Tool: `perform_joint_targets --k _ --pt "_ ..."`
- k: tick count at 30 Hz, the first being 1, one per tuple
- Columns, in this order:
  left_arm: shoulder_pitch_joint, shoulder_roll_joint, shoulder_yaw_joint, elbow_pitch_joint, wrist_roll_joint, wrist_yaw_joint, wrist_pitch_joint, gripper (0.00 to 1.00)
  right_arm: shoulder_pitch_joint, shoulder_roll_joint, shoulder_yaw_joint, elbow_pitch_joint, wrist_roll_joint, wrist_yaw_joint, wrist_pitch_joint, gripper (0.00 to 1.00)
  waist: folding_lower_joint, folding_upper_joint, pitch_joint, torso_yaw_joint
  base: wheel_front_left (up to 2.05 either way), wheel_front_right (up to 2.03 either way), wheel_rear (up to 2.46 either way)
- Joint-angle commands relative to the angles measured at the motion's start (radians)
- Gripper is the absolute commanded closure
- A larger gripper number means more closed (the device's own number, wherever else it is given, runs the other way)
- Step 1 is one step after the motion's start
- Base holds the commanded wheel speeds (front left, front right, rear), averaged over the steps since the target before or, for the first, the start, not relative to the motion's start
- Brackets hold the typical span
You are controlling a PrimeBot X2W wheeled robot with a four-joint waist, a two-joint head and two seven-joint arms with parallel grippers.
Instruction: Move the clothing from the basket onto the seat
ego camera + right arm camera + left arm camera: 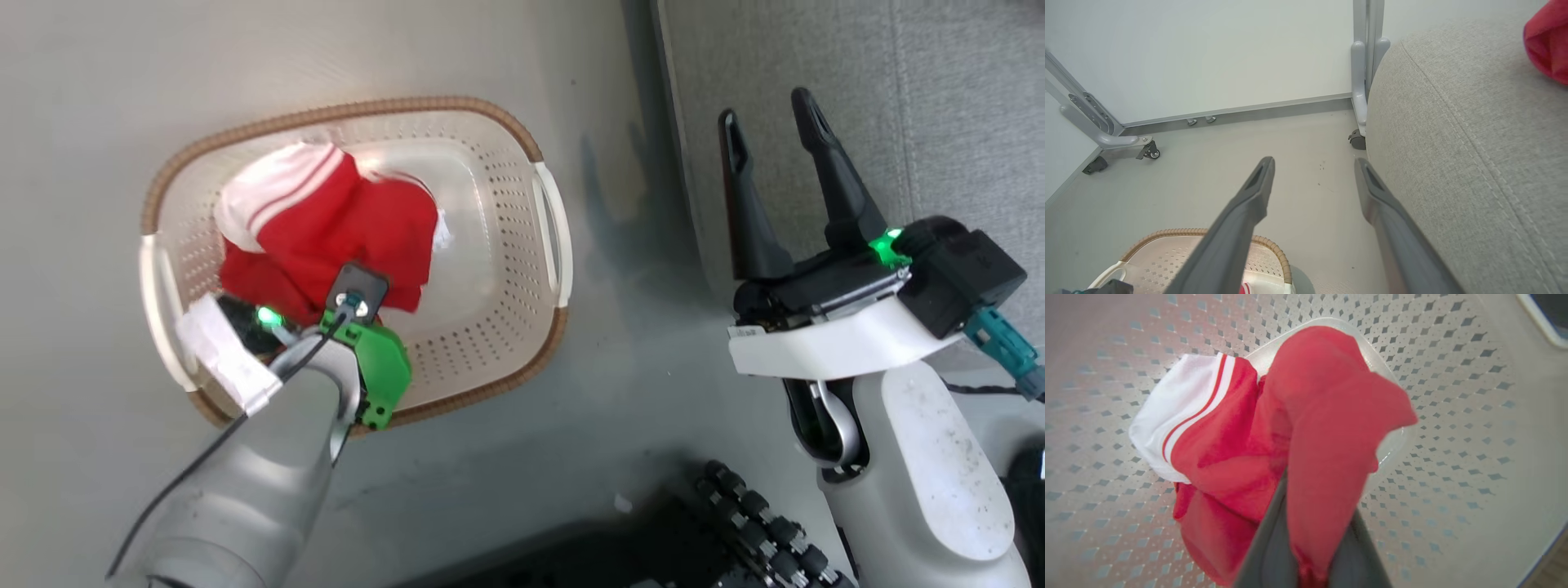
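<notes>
The cream perforated basket (367, 109) with a brown rim stands on the floor left of the grey seat (939, 98). Red clothing (343, 220) with white stripes lies bunched inside it. My left arm reaches down into the basket. In the left wrist view my left gripper (1316, 498) is shut on a fold of the red clothing (1331, 416), which drapes over the fingers. My right gripper (767, 110) stands open and holds nothing, at the seat's edge (1474, 143). Another red piece of clothing (1549, 41) lies on the seat, at the corner of the right wrist view.
Pale floor surrounds the basket. Grey wheeled frame legs (1361, 102) stand by the wall beyond the seat, and another caster leg (1106, 139) sits far left. My dark base with black rollers (759, 523) is at the bottom of the head view.
</notes>
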Motion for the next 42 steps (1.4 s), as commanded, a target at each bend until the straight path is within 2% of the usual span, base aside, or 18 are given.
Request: perform_joint_targets --k 1,9,14,26,31,42 --pt "0.023 -0.005 0.01 -0.009 -0.015 0.005 -0.011 1.0 0.023 -0.008 -0.007 0.004 -0.006 0.0 -0.003 0.0 0.0 0.0 -0.101 0.051 0.0 0.0 0.0" --pt "0.148 -0.017 0.053 -0.11 -0.106 -0.01 -0.034 1.0 0.113 -0.02 -0.033 0.025 -0.022 0.0 0.021 0.0 0.0 0.0 -0.297 0.115 0.0 0.0 0.0" --pt "0.238 -0.016 0.09 -0.241 -0.145 0.008 -0.034 1.0 0.177 -0.021 -0.048 0.023 -0.016 0.0 0.062 0.0 0.0 0.0 -0.409 0.149 0.0 0.0 0.0" --pt "0.396 0.003 0.251 -0.58 -0.063 0.014 -0.035 1.0 0.3 -0.008 -0.084 -0.029 -0.035 0.0 0.138 0.0 0.0 0.0 -0.583 0.211 0.0 0.0 0.0" --pt "0.436 0.006 0.333 -0.744 -0.007 -0.005 -0.035 1.0 0.329 -0.004 -0.092 -0.049 -0.043 0.0 0.164 0.0 0.0 0.0 -0.624 0.232 0.0 0.0 0.0" --pt "0.496 -0.005 0.464 -1.045 0.068 -0.075 -0.035 1.0 0.369 -0.002 -0.103 -0.081 -0.053 0.0 0.205 0.0 0.0 0.0 -0.698 0.253 0.0 0.0 0.0"
